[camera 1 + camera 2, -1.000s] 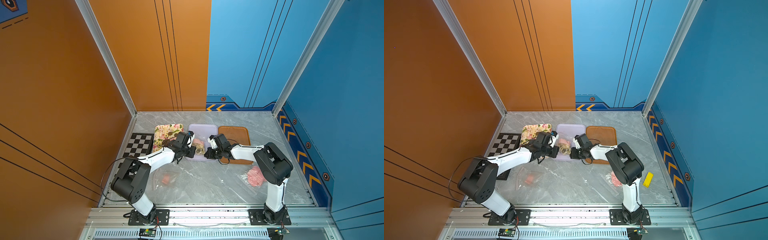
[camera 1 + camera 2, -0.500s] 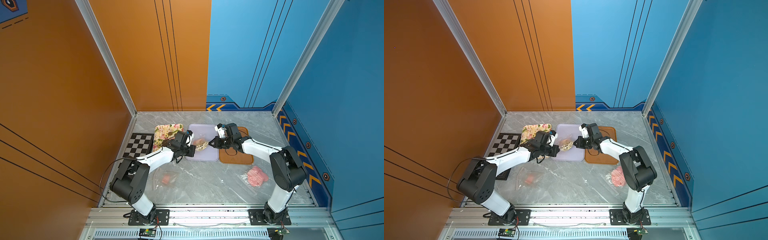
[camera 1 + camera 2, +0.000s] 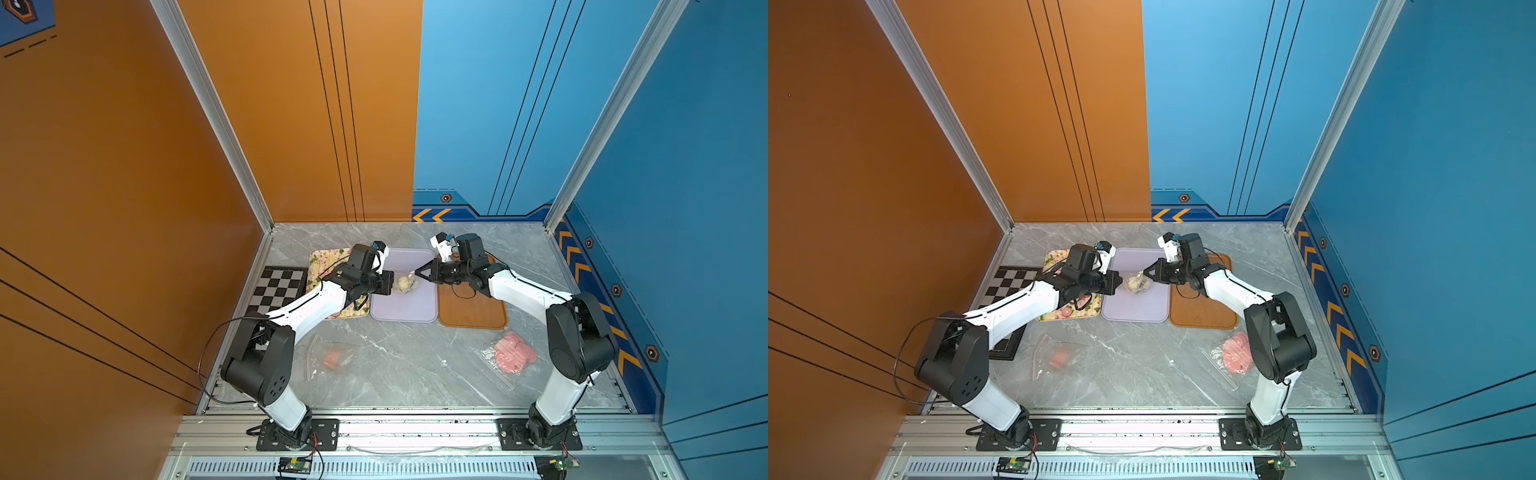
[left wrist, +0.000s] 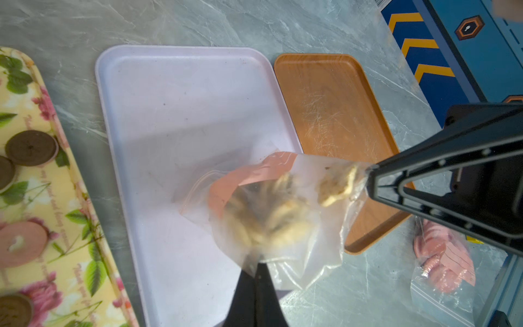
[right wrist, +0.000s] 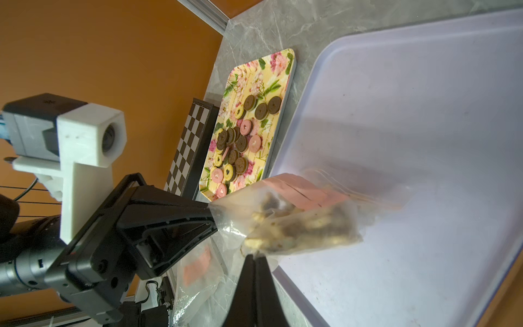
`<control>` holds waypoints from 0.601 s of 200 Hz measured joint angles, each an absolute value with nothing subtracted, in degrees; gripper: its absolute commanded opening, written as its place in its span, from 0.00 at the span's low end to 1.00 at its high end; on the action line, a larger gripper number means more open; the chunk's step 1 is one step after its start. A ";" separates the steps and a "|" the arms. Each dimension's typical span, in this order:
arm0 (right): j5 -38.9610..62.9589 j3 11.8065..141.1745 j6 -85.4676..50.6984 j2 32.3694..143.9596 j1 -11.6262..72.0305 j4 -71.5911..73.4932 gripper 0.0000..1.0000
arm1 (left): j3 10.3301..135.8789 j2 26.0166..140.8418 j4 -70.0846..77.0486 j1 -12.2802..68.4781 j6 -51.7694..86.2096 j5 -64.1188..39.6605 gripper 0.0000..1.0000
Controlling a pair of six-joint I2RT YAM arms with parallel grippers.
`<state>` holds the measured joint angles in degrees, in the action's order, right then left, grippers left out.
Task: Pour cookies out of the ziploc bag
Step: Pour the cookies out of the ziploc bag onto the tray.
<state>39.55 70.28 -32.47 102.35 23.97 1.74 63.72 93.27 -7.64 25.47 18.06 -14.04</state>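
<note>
Held clenched on ziploc bag (image 4: 311, 254) corners by left claw (image 4: 256, 264) and right claw (image 4: 368, 174); best lifted evenly, mouth kept over tray (image 4: 169, 113) beneath claws, cookies (image 4: 271, 218) shaken out gently.

Cookies (image 4: 268, 218) cream and dark (bag (image 4: 311, 263) clear); tray (image 4: 169, 113) lilac.

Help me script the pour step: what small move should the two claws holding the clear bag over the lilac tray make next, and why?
Probably lift both a little and jiggle. The left claw and right claw each pinch a corner of the clear plastic ziploc bag; its pink zip strip hangs down over the lilac plastic tray, yet the cream and dark cookies sit bunched inside.
</note>
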 measured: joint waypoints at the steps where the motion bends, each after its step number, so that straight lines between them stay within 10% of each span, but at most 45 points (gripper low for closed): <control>1: 39.55 70.32 -32.49 102.35 23.97 1.76 0.00 | 63.81 93.32 -7.64 25.47 18.06 -14.04 0.00; 120: 38.48 71.42 -32.16 104.60 22.74 -2.85 0.00 | 64.88 95.09 -9.72 25.50 18.09 -11.53 0.00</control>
